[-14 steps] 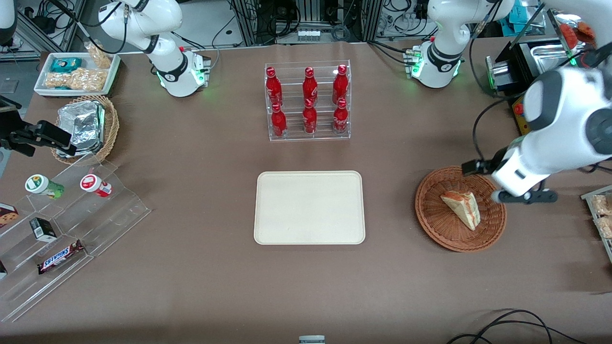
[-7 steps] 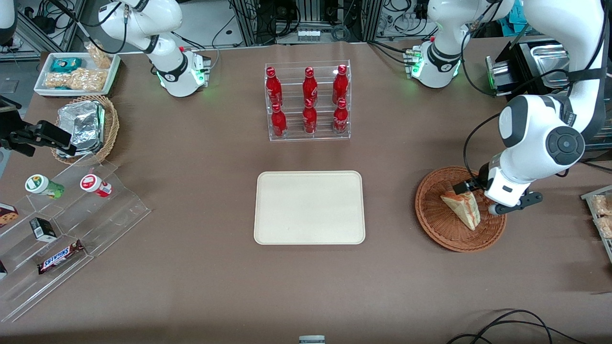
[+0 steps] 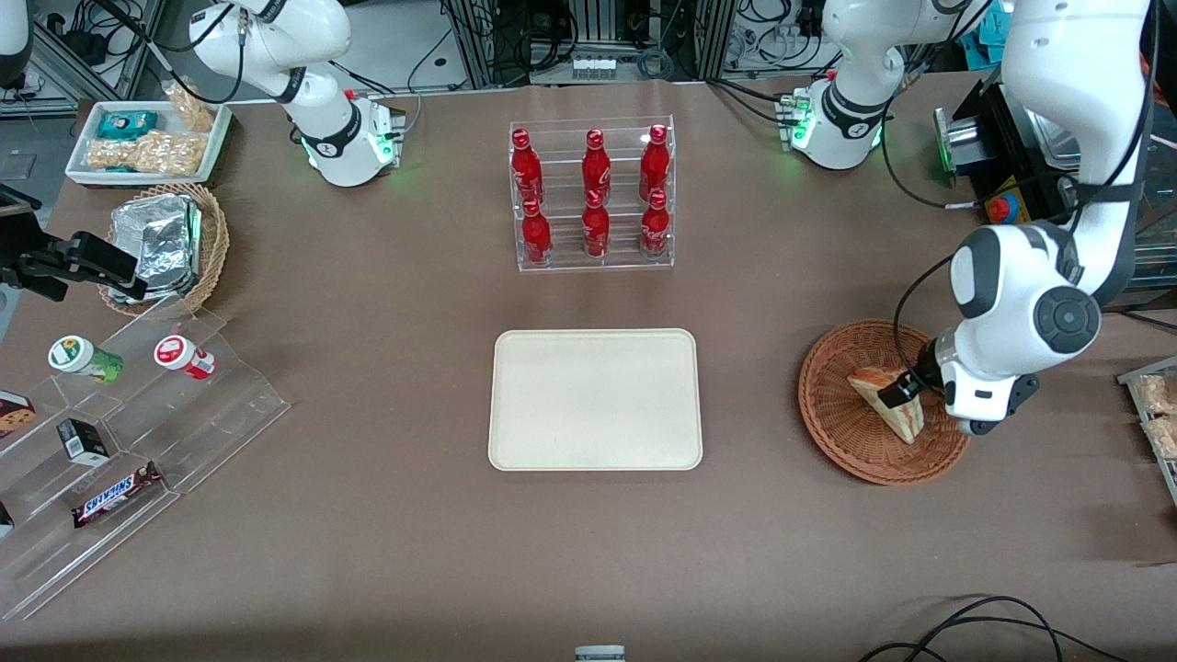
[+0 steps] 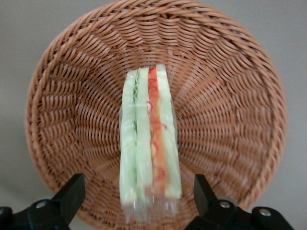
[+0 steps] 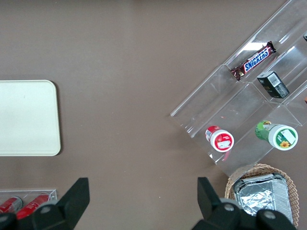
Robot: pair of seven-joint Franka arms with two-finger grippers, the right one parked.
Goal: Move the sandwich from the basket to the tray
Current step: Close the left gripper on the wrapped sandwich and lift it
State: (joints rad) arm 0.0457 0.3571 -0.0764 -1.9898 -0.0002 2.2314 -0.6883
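The sandwich (image 3: 883,403), a clear-wrapped wedge of pale bread with red-orange and green layers, lies in the round reddish-brown wicker basket (image 3: 832,414) toward the working arm's end of the table. My left gripper (image 3: 906,395) is low over the basket, above the sandwich. In the left wrist view the sandwich (image 4: 149,139) stands on edge in the basket (image 4: 230,120). The gripper (image 4: 138,181) is open, with its black fingers not yet beside the sandwich. The cream tray (image 3: 596,400) lies flat at mid-table with nothing on it.
A clear rack of red bottles (image 3: 593,198) stands farther from the front camera than the tray. Toward the parked arm's end are a tan basket of foil packets (image 3: 165,244), a white snack tray (image 3: 147,142) and a clear stepped stand (image 3: 119,432). A black appliance (image 3: 1011,138) stands near the working arm.
The left arm has swung in over the basket and come down. Its gripper moved from the basket's rim to above the sandwich. The sandwich has not moved.
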